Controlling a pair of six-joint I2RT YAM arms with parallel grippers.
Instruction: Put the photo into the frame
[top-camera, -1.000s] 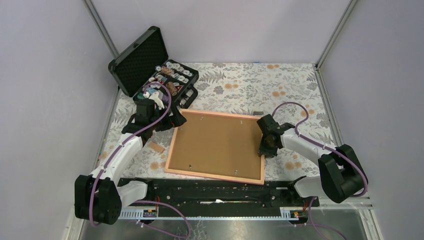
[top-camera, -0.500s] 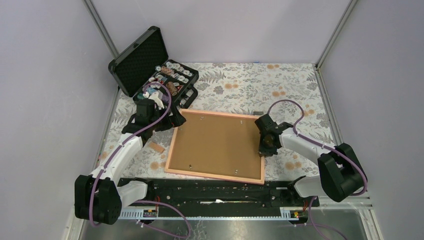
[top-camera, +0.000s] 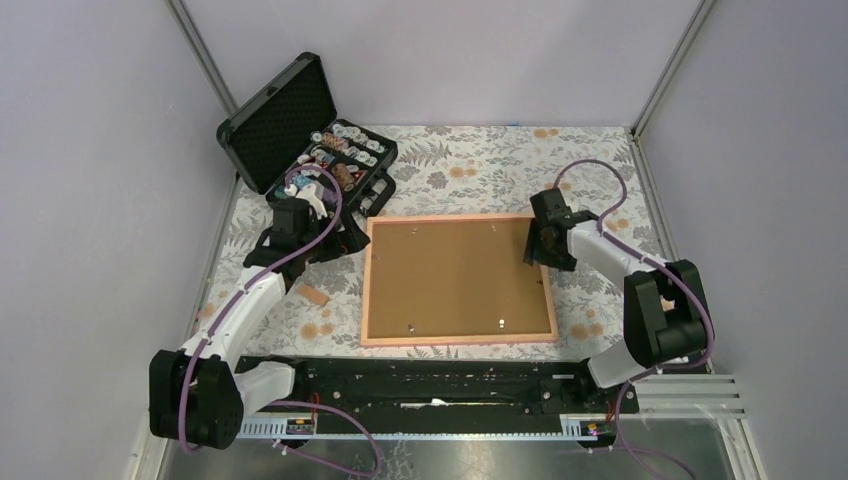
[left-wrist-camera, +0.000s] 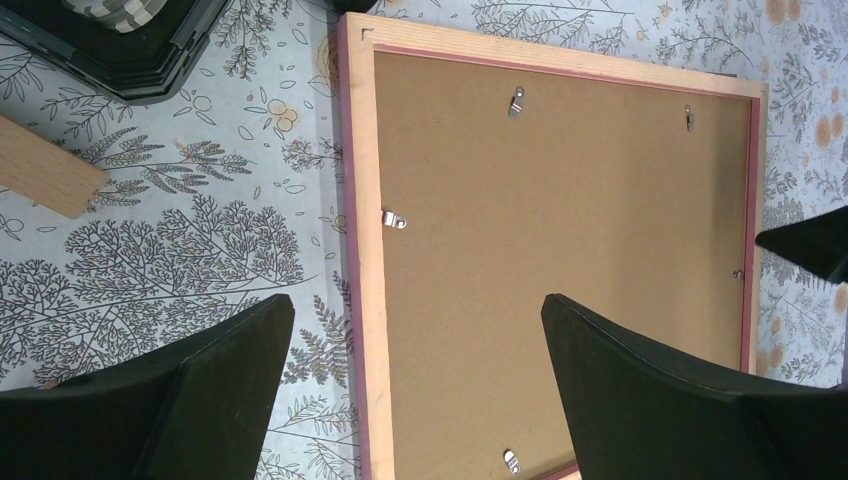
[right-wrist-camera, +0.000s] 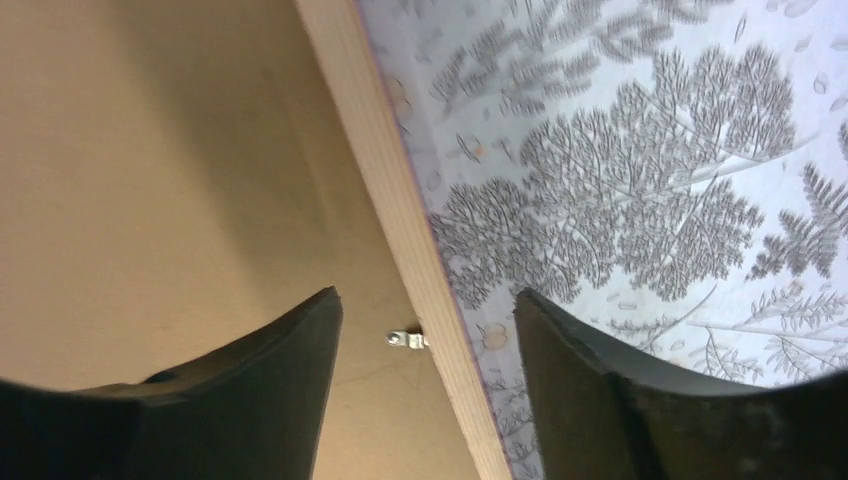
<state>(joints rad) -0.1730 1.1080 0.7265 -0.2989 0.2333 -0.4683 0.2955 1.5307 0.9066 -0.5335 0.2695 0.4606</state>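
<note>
Item 1, the frame (top-camera: 366, 285) (left-wrist-camera: 362, 250) (right-wrist-camera: 400, 215): I see it lying flat and face down on the floral table cover (top-camera: 470, 170), with its edges about square to the table. Its pinkish wooden border runs around a brown backing board (top-camera: 455, 275) (left-wrist-camera: 560, 250) (right-wrist-camera: 150, 170). Small metal clips (left-wrist-camera: 394, 219) sit along the inner edge. Whatever is under the board is hidden from me.

Item 2, left gripper (top-camera: 350, 240) (left-wrist-camera: 415, 390): it hovers at the frame's far-left corner. The jaws are spread as wide as I have seen them, with nothing between them. In its wrist view one finger hangs over the cloth outside the frame and the other over the board.

Item 3, right gripper (top-camera: 537, 252) (right-wrist-camera: 430, 370): it is at the frame's right border, near the far corner. The fingers are parted with the wooden strip and one clip between them, and the gap is wider than the strip. I see no grip on anything.

Item 4, black case (top-camera: 290, 125): it stands open beyond the frame's far-left corner, with small parts in its tray.

Item 5, wooden block (top-camera: 313, 296) (left-wrist-camera: 45, 165): it lies on the cloth, left of the frame and apart from it.
</note>
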